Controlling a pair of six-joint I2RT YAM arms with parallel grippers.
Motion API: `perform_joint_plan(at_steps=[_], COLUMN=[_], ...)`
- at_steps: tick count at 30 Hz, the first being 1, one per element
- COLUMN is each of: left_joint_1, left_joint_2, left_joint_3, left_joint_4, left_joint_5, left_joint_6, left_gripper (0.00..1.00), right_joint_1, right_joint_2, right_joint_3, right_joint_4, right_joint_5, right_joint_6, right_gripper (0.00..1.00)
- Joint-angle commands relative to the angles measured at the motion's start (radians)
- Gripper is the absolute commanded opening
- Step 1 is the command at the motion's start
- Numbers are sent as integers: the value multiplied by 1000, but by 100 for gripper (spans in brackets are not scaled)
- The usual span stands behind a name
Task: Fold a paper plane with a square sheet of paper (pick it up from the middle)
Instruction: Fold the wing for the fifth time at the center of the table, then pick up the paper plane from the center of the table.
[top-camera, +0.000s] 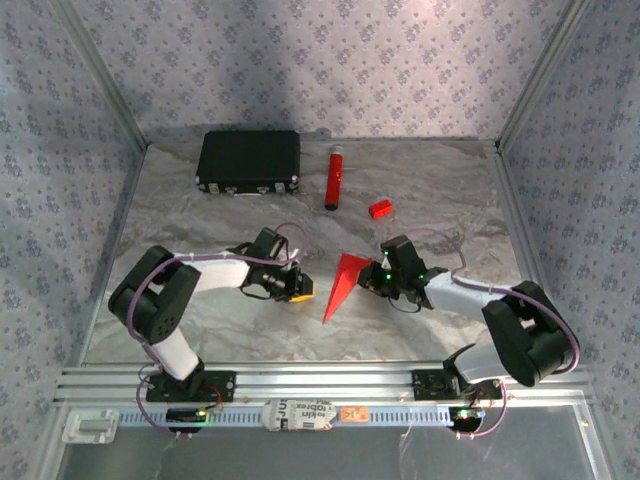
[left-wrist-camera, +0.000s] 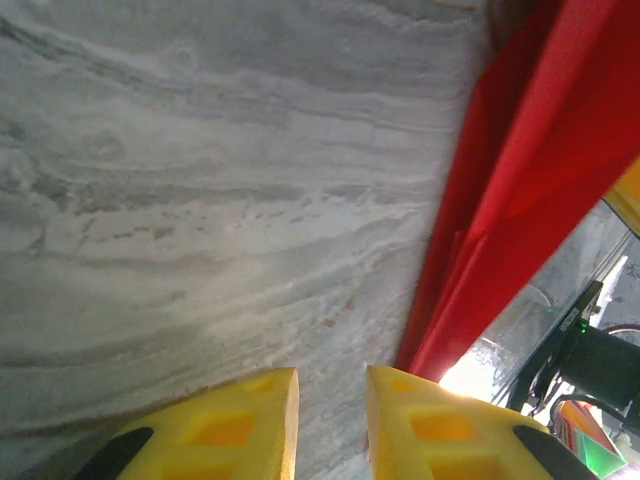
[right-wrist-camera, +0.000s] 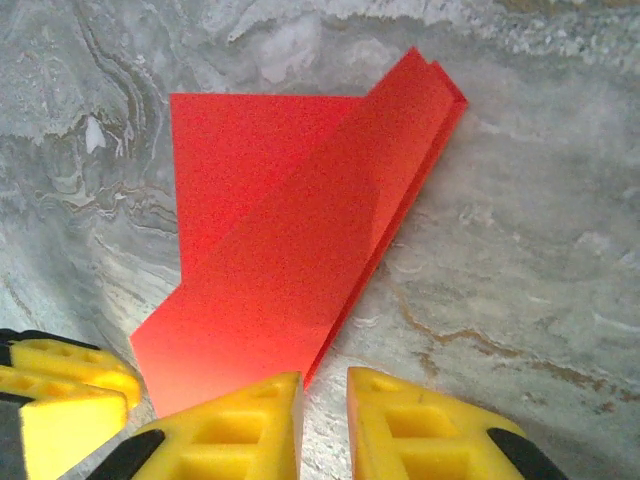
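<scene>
– So, how far along is it?
– Late stage, by the look. The paper plane (top-camera: 343, 280) is already a pointed dart with stacked folds, lying flat on the table (top-camera: 450, 200) at centre of the top view, tip toward the bottom edge. In the right wrist view one flap (right-wrist-camera: 230, 150) lies spread to the upper left, so the wing folds are probably what's left.
– Hands?
– Left hand (top-camera: 303, 291) sits just beside the plane's left side, fingers slightly parted and empty. Right hand (top-camera: 372, 282) is just beside its right side, also a narrow gap with nothing in it. The plane's long folded edge ends by its left finger (right-wrist-camera: 230, 430).
– Room?
– Tight between the hands. Bare table elsewhere. Black case (top-camera: 249, 160), red tube (top-camera: 333, 178) and small red block (top-camera: 379, 209) sit in the upper half, well apart.
</scene>
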Motion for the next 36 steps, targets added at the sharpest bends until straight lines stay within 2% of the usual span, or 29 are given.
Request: perform_joint_plan(at_steps=[1,15,31,36], left_joint_1=[0,-23,-85,-93], left_joint_2=[40,93,151,172], left_joint_3=[44,81,141,163], left_joint_4=[11,41,38,33], left_joint_5=[52,115,96,99], left_joint_6=[-1,-3,-1,0], left_gripper=[25,27,27,22], right_joint_1=[18,54,66,69], right_joint_2=[-20,9,36,36], right_joint_3=[-2,8,-11,-22], right_joint_4=[-32,-17,24,42], right_joint_5=[5,-14,-21,-28], right_joint_6=[16,18,30,34], right_gripper=[19,19,18,17])
